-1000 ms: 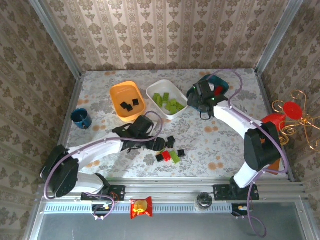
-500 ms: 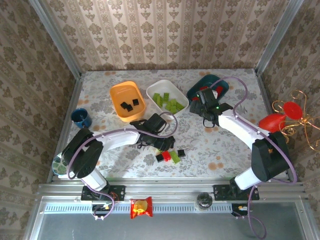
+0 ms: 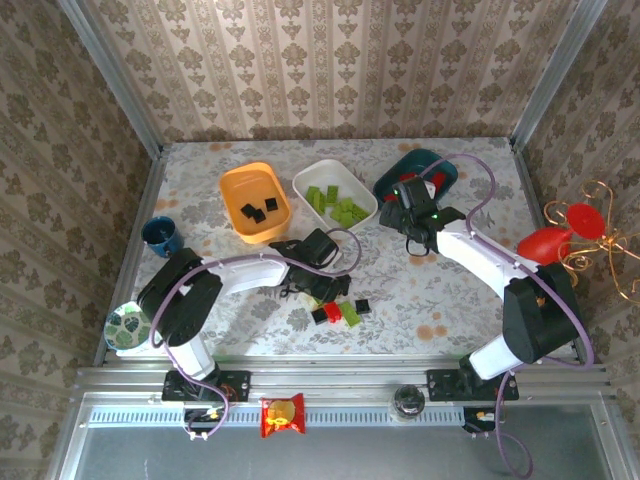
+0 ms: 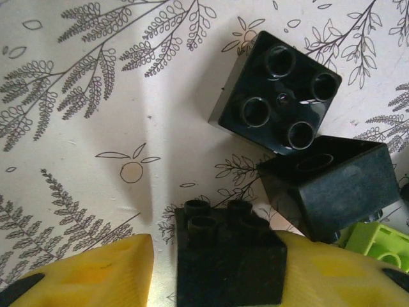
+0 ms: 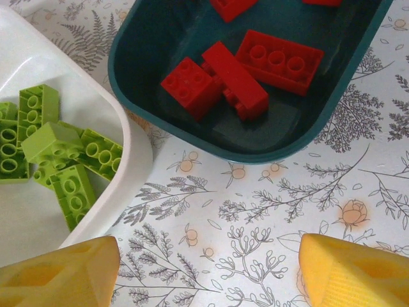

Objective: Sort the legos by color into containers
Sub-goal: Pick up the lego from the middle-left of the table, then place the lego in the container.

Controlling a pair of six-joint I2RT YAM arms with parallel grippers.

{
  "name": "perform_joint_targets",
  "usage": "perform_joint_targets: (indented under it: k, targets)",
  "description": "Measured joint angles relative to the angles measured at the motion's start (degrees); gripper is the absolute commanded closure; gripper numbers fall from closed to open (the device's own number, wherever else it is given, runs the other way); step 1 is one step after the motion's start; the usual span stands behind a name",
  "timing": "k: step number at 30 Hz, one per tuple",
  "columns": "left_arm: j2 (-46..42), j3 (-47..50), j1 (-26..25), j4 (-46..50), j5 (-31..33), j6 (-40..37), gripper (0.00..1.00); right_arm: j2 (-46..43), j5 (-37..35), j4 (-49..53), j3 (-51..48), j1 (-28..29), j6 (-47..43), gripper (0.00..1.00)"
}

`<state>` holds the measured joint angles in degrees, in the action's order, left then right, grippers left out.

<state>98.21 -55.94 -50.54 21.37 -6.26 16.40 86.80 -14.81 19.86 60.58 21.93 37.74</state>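
Black brick (image 4: 230, 262) sits between the yellow fingers (image 4: 83, 278) of the left gripper (image 4: 216, 256), by the loose pile at mid-table.
The fingers are set narrow, with a sliver of table (image 4: 96, 96) showing on one side. Two more black bricks (image 4: 276, 93) lie just beyond. Red bricks (image 5: 239, 80) are in the teal tub (image 5: 160, 25) and green bricks (image 5: 57, 153) in the white tub (image 5: 131, 150). The orange tub (image 3: 232, 186) holds black ones. The right gripper (image 5: 208, 275) hangs wide open between the white and teal tubs.
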Motion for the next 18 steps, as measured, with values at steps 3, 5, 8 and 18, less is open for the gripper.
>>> perform_joint_targets:
  k: [3, 5, 8, 18]
  targets:
    - [0.0, 0.0, 0.0, -0.1, 0.0, 0.0, 0.6, -0.1, 0.0, 0.0, -0.1, 0.0, 0.0, 0.24]
    - [0.0, 0.0, 0.0, -0.1, 0.0, 0.0, 0.63, -0.3, 0.0, 0.0, -0.1, 0.0, 0.0, 0.24]
    - [-0.7, 0.0, 0.4, -0.1, 0.0, 0.1, 0.67, -0.4, 0.0, 0.0, -0.1, 0.0, 0.0, 0.24]
    - [-12.0, 0.2, 10.2, -0.1, 3.2, 1.8, 0.68, -1.8, 0.0, -0.1, -0.4, 0.0, 0.2, 0.24]
